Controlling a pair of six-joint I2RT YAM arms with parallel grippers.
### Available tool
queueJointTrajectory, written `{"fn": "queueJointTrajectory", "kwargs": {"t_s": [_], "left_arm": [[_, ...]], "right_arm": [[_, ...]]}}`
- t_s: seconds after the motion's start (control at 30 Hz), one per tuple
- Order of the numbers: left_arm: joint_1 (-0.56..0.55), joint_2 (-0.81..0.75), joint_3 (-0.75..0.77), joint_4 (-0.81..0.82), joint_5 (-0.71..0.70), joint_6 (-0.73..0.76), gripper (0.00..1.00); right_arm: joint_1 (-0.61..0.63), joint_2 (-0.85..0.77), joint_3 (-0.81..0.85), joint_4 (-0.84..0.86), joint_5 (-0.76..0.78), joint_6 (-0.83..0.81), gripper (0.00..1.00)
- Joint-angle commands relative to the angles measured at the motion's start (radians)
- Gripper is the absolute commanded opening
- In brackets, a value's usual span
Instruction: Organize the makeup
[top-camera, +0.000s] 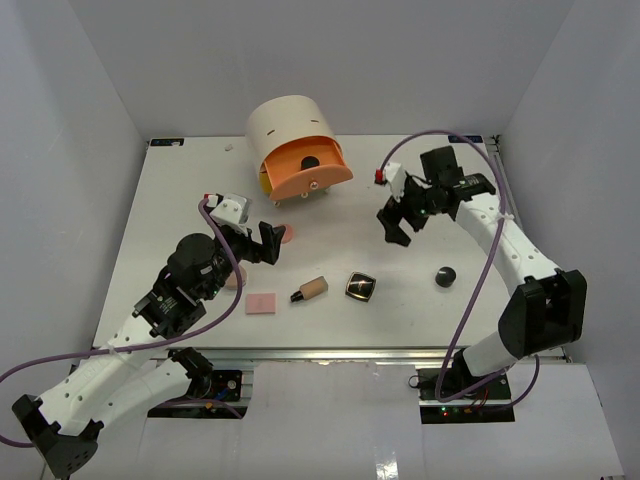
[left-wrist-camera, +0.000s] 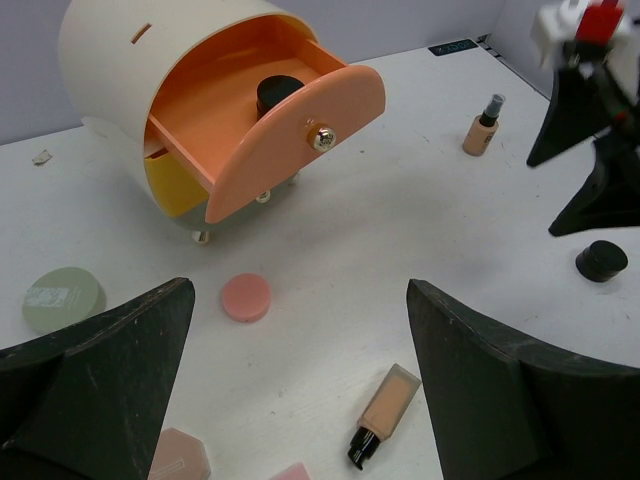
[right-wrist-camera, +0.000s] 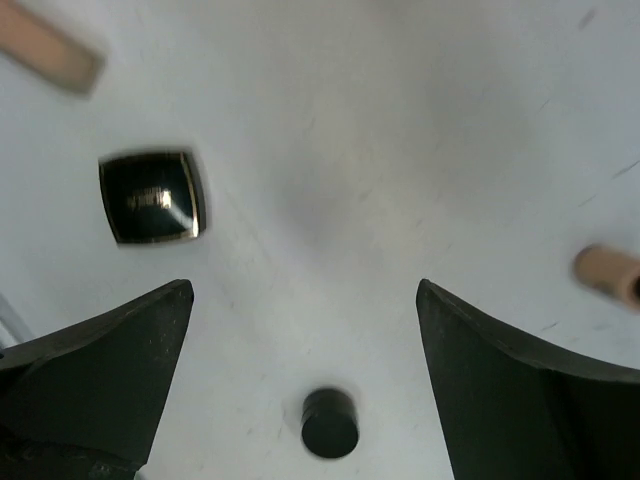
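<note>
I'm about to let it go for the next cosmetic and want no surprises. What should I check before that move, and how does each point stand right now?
1. Right claw open and empty: ok.
2. Left claw open and empty: ok.
3. Black round jar below the right claw stands free, with nothing touching it: ok.
4. Orange drawer pulled out: ok.
5. Room in it beside the stored black jar: ok.
6. Space in the yellow drawer underneath: cannot tell.
</note>
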Motion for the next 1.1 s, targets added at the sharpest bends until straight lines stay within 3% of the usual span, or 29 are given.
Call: {"fn": "queueJointTrajectory", "kwargs": {"t_s": [0.0, 0.27, 0.67, 1.0, 1.07], "left_arm": [[0.004, -0.006, -0.001, 0.018, 0.023, 0.0, 0.98], [0.006, 0.004, -0.002, 0.018, 0.029, -0.001, 0.98], [0.004, 0.006, -0.001, 0.018, 0.039, -0.001, 0.98], [0.004, 0.005, -0.001, 0.017, 0.038, -0.003, 0.98], [0.004, 0.006, -0.001, 0.018, 0.038, -0.003, 0.98]], "right_arm": [[-0.05, -0.056, -0.246, -0.126, 0.217, -0.179, 0.91], [-0.114, -0.045, -0.397, -0.029, 0.374, -0.213, 0.91], [-0.17, 0.059, -0.431, 0.066, 0.484, -0.28, 0.98], [-0.204, 0.11, -0.431, 0.058, 0.42, -0.295, 0.71], [-0.206, 0.111, -0.428, 0.054, 0.397, -0.295, 0.62]]}}
